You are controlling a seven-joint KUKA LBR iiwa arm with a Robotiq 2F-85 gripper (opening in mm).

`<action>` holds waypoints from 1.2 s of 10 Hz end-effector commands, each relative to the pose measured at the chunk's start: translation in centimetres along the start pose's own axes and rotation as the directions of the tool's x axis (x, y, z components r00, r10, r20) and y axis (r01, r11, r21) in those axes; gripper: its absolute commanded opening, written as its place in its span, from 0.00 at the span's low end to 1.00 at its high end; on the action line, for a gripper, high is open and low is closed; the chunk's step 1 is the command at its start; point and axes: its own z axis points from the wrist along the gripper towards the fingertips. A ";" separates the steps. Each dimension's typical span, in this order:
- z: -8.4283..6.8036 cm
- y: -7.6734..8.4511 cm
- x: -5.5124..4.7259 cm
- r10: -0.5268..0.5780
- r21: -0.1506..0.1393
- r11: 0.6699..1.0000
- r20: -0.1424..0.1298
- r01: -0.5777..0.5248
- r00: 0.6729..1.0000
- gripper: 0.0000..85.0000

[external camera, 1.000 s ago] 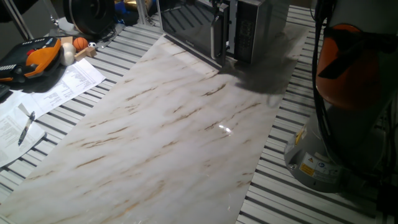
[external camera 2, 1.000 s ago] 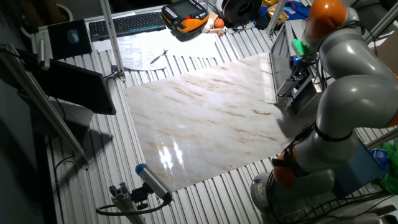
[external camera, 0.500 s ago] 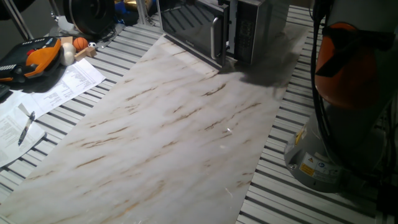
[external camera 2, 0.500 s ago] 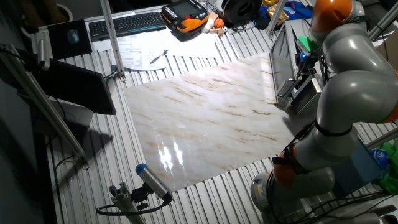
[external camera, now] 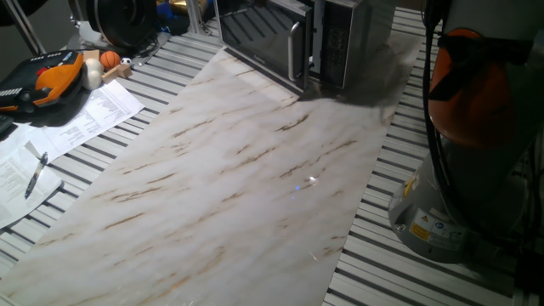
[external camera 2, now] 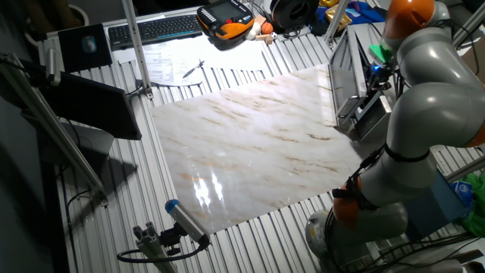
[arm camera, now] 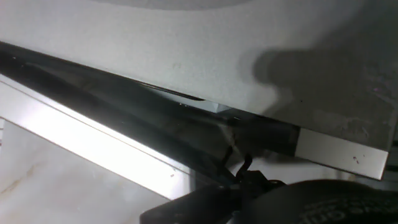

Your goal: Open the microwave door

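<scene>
The silver microwave [external camera: 357,25] stands at the far end of the marble board. Its dark glass door [external camera: 255,34] with a vertical silver bar handle [external camera: 295,49] seems slightly ajar on the handle side, beside the keypad strip [external camera: 331,38]. In the other fixed view the door [external camera 2: 342,72] shows edge-on, angled out from the body. My gripper [external camera 2: 373,76] hangs over the microwave's top near the door, partly hidden by the door. In the hand view I see the microwave's grey top [arm camera: 186,43], a dark gap and the door's bright top edge [arm camera: 93,140]. The fingers do not show clearly.
The marble board [external camera: 238,170] lies on a slatted table. Papers and a pen [external camera: 38,170], an orange pendant [external camera: 51,76] and small balls sit at the left. The arm's base [external camera: 442,212] stands at the right. A keyboard [external camera 2: 151,29] and a metal frame post [external camera 2: 140,53] are at the far side.
My hand has moved a little sideways near the top of the door. Its shadow on the board by the microwave has shrunk.
</scene>
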 end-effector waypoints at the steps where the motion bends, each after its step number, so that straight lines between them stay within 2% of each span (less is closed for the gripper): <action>1: 0.1 0.0 -0.1 -0.007 0.000 1.000 0.002 0.007 1.000 0.00; 4: 0.6 0.7 -0.5 -0.012 -0.008 1.000 -0.002 0.012 1.000 0.00; 6: 0.9 1.4 -0.3 -0.002 -0.014 1.000 -0.011 0.002 1.000 0.00; 8: 1.3 2.3 0.6 0.035 -0.024 0.999 -0.008 -0.035 0.999 0.00; 9: 1.4 3.1 1.2 0.069 -0.023 0.997 0.002 -0.069 0.998 0.00; 10: 1.4 4.1 1.6 0.117 -0.023 0.993 0.005 -0.117 0.993 0.00; 12: 1.6 6.3 2.9 0.248 -0.034 0.968 0.029 -0.247 0.968 0.00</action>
